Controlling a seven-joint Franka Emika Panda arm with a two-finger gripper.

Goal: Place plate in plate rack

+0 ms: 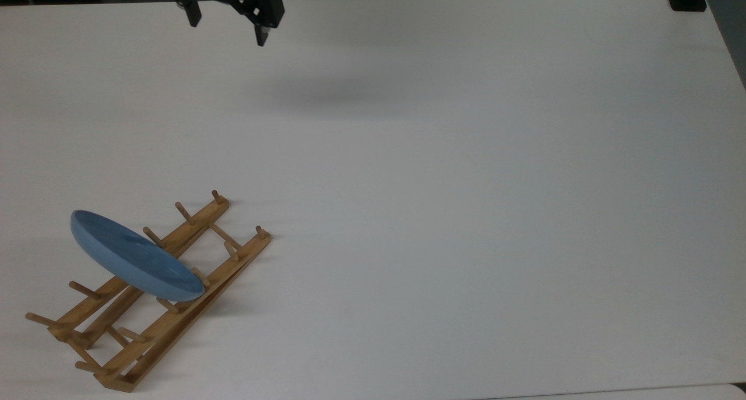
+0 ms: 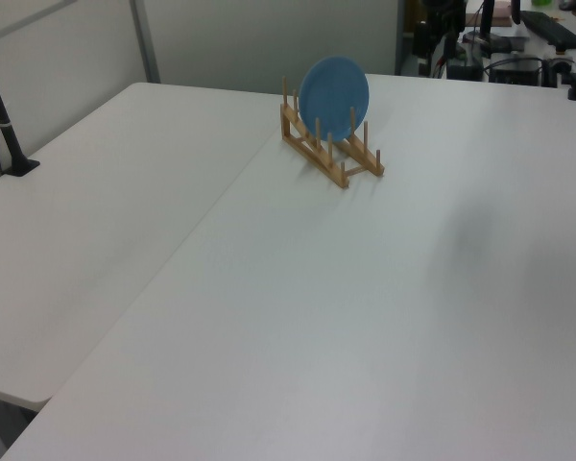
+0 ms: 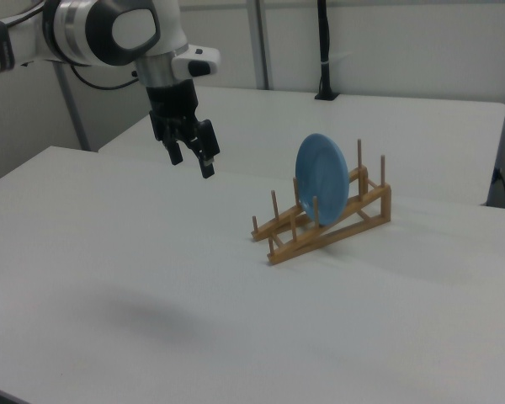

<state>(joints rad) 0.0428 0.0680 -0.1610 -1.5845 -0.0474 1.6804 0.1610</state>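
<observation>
The plate [image 1: 131, 258] stands on edge in the plate rack [image 1: 175, 298], slotted between pegs on both rails; in the top view it shows as a narrow blue ellipse whose long axis runs from upper left to lower right, crossing the rack's rails roughly at a right angle. In the right view the plate [image 3: 321, 179] is close to upright, its round face turned toward the right view's left and a little toward the camera, its lower rim down between the rails. In the left view the plate [image 2: 334, 87] faces the camera almost squarely, a full blue disc above the pegs.

The rack lies on the white bench [image 1: 466, 184], its long axis running diagonally in the top view from lower left to upper right; in the right view the rack [image 3: 328, 223] appears to rise toward the right view's right, though the angle makes that hard to judge.

The gripper [image 1: 227, 30] hangs above the bench at the top view's upper edge, well apart from plate and rack; in the right view the gripper [image 3: 192, 162] points downward with its fingers [image 3: 207, 165] spread and nothing between them.
</observation>
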